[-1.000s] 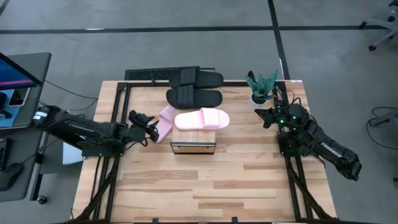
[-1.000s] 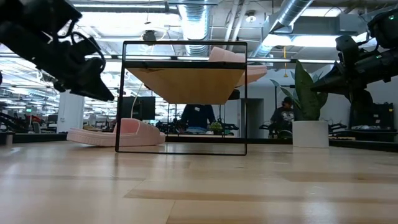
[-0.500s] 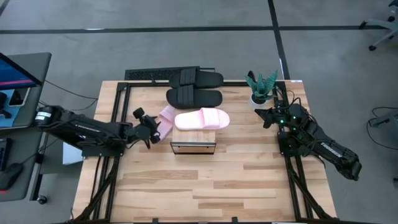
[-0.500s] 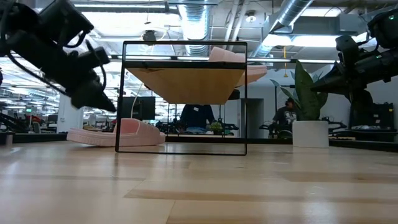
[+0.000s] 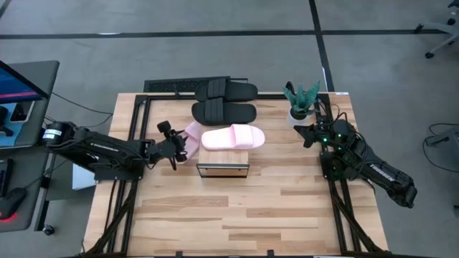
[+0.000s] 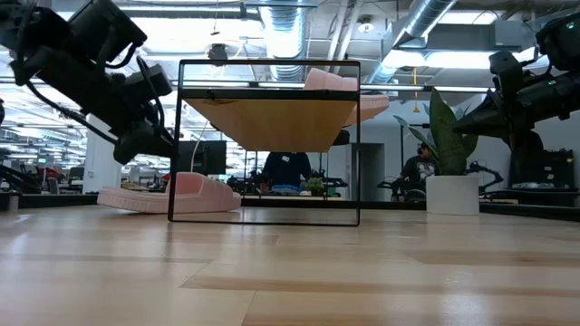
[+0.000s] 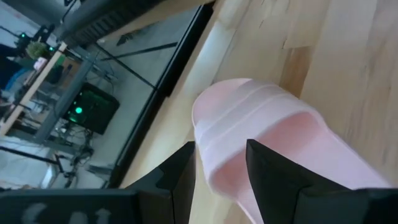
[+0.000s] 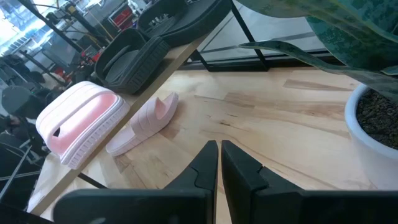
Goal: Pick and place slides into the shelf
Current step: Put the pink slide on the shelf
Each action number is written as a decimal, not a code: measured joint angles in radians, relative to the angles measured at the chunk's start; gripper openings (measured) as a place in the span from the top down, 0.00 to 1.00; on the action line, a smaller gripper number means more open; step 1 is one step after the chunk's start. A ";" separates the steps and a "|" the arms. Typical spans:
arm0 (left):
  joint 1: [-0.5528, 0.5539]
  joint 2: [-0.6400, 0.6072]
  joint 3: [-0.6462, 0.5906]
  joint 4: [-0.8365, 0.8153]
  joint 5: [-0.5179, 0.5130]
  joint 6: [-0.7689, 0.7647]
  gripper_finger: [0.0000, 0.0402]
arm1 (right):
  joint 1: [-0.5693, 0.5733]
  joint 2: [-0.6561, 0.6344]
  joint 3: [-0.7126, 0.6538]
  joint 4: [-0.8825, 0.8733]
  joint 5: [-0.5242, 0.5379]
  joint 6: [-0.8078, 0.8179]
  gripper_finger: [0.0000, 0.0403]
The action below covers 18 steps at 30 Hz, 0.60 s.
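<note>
Pink slide (image 5: 192, 139) on table at left side of shelf (image 5: 222, 170)

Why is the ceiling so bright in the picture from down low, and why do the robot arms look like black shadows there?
In the low view, ceiling lamps shine straight into the camera and wash out, so the left tool and the shelf frame show as dark shapes against them. In the high view, light is even and shadows soft. In the left wrist view, the near pink slide looks slightly soft.
</note>
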 joint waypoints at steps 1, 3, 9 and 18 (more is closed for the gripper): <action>0.009 0.000 0.007 -0.002 0.008 0.021 0.67 | 0.000 0.000 0.000 0.000 0.000 0.000 0.97; 0.027 0.017 0.024 -0.003 0.024 0.059 0.67 | 0.000 0.000 0.000 0.000 0.000 0.000 0.97; 0.058 0.127 0.065 -0.036 0.045 0.092 0.67 | 0.000 0.000 0.000 0.000 0.000 0.000 0.97; 0.057 0.266 0.133 -0.042 0.062 0.085 0.67 | 0.000 0.000 0.000 0.000 0.000 0.000 0.97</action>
